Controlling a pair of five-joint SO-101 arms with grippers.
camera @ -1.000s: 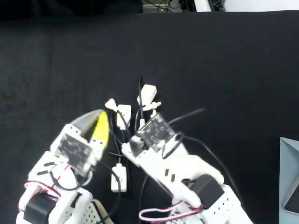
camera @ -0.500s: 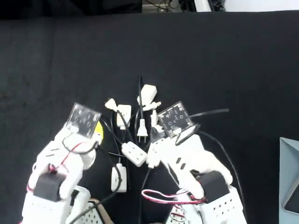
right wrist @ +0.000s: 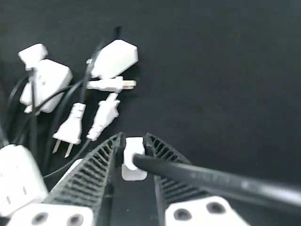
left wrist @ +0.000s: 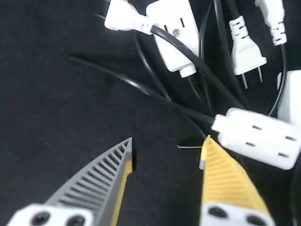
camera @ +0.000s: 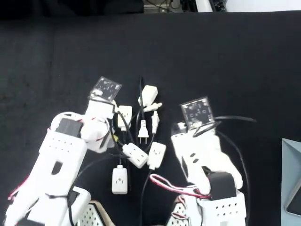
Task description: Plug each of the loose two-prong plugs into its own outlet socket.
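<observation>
1. The left gripper [left wrist: 168, 141] is over bare cloth on the table [camera: 235, 56], at the left side of the cluster of white parts. Its jaws are spread wide with nothing between them. Its yellow finger [left wrist: 225, 174] ends just beside the cord end of the long outlet strip [left wrist: 258, 139].
2. The socket block [camera: 125, 114] lies at the cluster's left, with a small side plug [left wrist: 122, 19] against its far corner. Black cords cross over it.
3. The single outlet [camera: 119, 179] sits apart from the rest and is the part nearest the table edge where the arms stand.
4. The long outlet strip lies tilted between the single outlet and the socket block.
5. The loose two-prong plug [camera: 143, 130] rests in the middle of the cluster. Its prongs point toward the arms' edge and it is in no socket.
6. The angular adapter [camera: 149, 95] is the part farthest from the arms. A sideways plug [right wrist: 110, 84] lies just beside it, prongs aimed at the right edge.
7. The slim plug [camera: 155, 120] lies just right of the loose two-prong plug, and the square outlet [camera: 156, 155] sits beyond it toward the arms' edge.
8. The right gripper [right wrist: 132, 141] is at the cluster's right side, near the slim plug. Its dark fingers are pressed in on a held plug [right wrist: 130, 165], whose black cable [right wrist: 211, 176] trails back past the wrist.
9. A grey object [camera: 291, 179] stands at the table's right edge, well apart from the cluster.
</observation>
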